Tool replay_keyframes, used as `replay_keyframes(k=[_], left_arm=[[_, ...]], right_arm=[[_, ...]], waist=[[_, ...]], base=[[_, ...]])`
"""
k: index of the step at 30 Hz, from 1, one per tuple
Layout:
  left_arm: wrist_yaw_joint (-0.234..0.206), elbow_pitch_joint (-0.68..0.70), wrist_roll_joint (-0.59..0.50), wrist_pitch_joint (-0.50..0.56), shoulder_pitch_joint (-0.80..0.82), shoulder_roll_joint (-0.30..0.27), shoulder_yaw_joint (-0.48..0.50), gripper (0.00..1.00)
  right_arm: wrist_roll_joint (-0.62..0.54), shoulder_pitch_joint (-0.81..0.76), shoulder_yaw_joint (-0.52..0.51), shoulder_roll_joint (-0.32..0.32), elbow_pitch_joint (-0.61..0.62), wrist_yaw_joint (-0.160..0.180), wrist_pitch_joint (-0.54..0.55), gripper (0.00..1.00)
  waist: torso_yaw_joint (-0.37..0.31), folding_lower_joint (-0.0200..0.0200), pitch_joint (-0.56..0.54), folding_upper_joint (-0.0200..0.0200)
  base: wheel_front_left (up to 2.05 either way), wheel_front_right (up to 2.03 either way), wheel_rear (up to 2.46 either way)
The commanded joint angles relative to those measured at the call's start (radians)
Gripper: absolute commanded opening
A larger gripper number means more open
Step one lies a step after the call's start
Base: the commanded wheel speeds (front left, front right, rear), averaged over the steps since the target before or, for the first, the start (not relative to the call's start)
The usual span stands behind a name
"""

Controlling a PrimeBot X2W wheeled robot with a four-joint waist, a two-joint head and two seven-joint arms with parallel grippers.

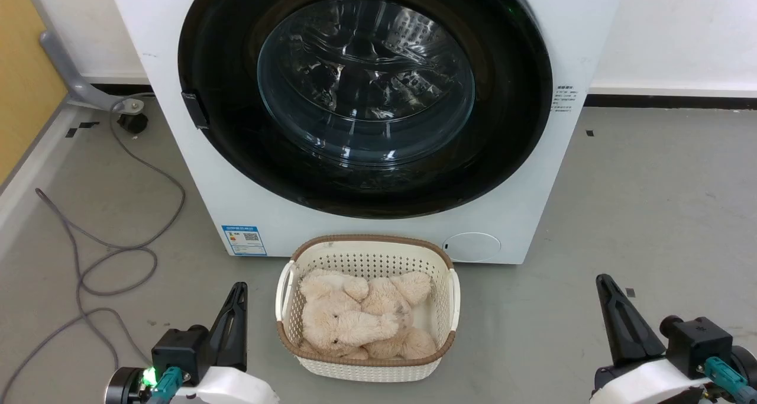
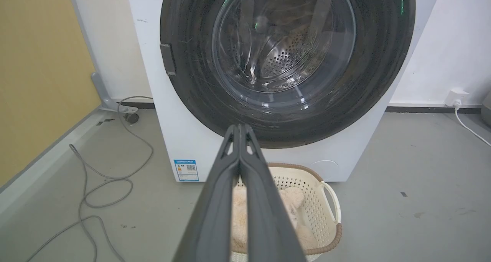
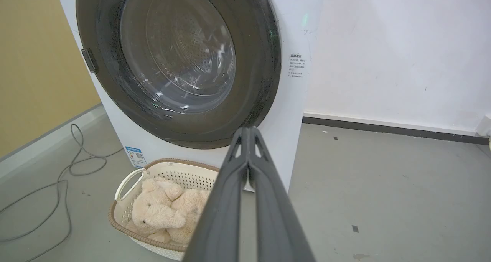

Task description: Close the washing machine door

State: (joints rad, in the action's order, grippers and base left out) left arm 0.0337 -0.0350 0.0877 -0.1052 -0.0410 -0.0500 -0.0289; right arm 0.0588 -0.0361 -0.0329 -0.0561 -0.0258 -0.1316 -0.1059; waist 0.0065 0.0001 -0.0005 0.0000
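Note:
The white washing machine (image 1: 177, 155) (image 2: 180, 139) (image 3: 295, 101) stands ahead of me. Its round door (image 1: 225, 96) (image 2: 383, 62) (image 3: 264, 62), a glossy black ring around a bulging glass window, lies flush against the front, and the steel drum shows through the glass. Down at the lower left my left gripper (image 1: 239, 288) (image 2: 239, 127) is shut with nothing in it, well short of the machine. My right gripper (image 1: 603, 280) (image 3: 249, 129) sits at the lower right, also shut and holding nothing.
A cream perforated basket (image 1: 366, 253) (image 2: 330, 200) (image 3: 126, 181) holding plush toys (image 1: 355, 318) sits on the floor right before the machine, between my arms. Grey cables (image 1: 118, 250) loop on the floor at the left. A yellow wall panel (image 1: 23, 67) stands far left.

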Motion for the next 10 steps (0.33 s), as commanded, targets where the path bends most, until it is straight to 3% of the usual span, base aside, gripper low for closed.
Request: replay_keyframes(k=[1,10], left_arm=[[-0.006,0.005,-0.013,0.008,0.015,0.0,0.003,0.0],[-0.012,0.012,-0.03,0.03,0.021,0.0,0.009,0.0]], right_arm=[[-0.012,0.016,0.003,0.004,0.007,0.001,0.008,0.0],[-0.023,0.021,0.01,0.004,0.011,0.001,0.031,0.0]], waist=[[0.0,-0.0001,0.0,0.0],[-0.002,-0.0001,0.0,0.0]], base=[[0.0,0.0,0.0],[0.0,0.0,0.0]])
